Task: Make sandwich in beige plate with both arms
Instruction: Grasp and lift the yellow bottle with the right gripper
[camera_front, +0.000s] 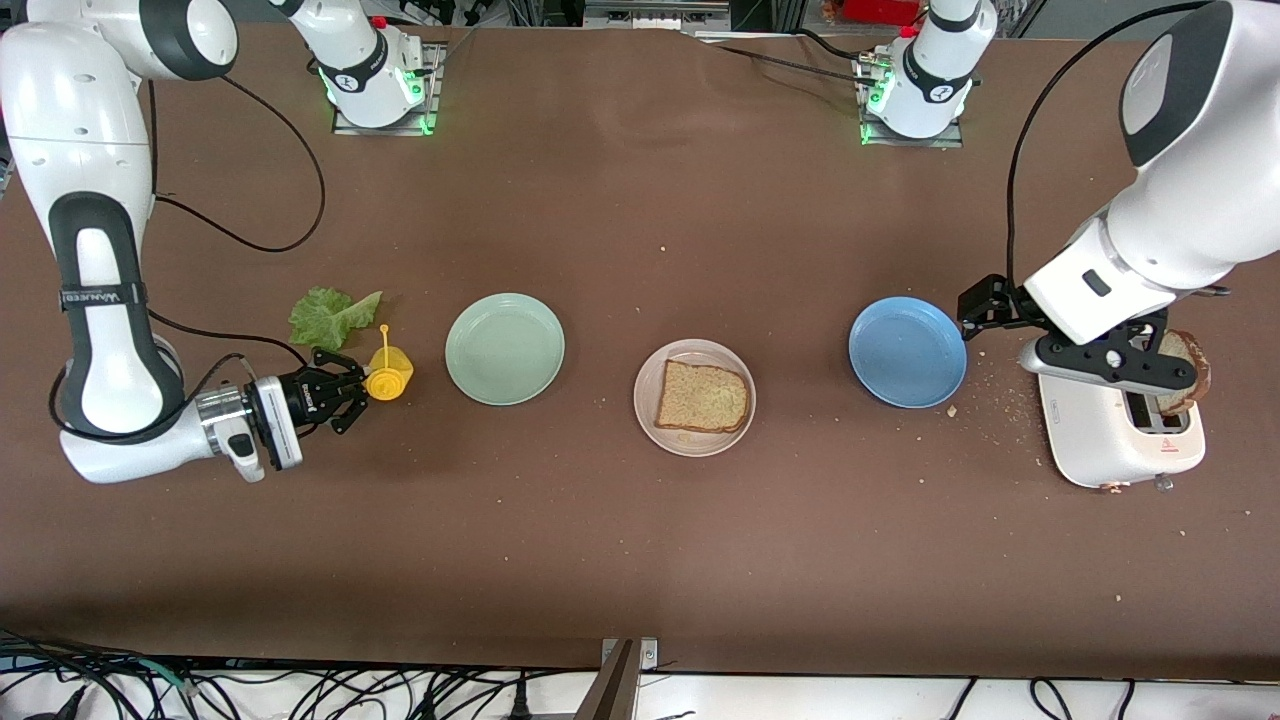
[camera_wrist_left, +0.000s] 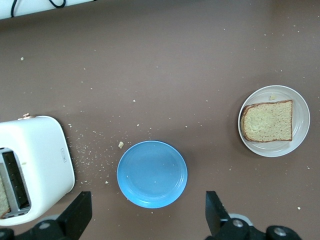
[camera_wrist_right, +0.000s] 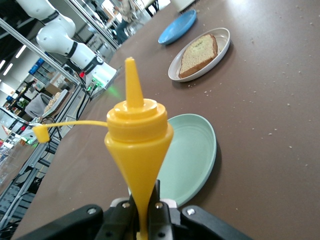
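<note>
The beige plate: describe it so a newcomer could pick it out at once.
Three round plates lie in a row across the middle of the brown table. The shallow pale beige plate is the middle one, slightly nearer the front camera, between the mint-green plate and the blue plate. It alone carries food: one square slice of brown bread.

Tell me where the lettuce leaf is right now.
The lettuce leaf lies on the table at the right arm's end, beside the mint-green plate and just farther from the front camera than the yellow squeeze bottle.
</note>
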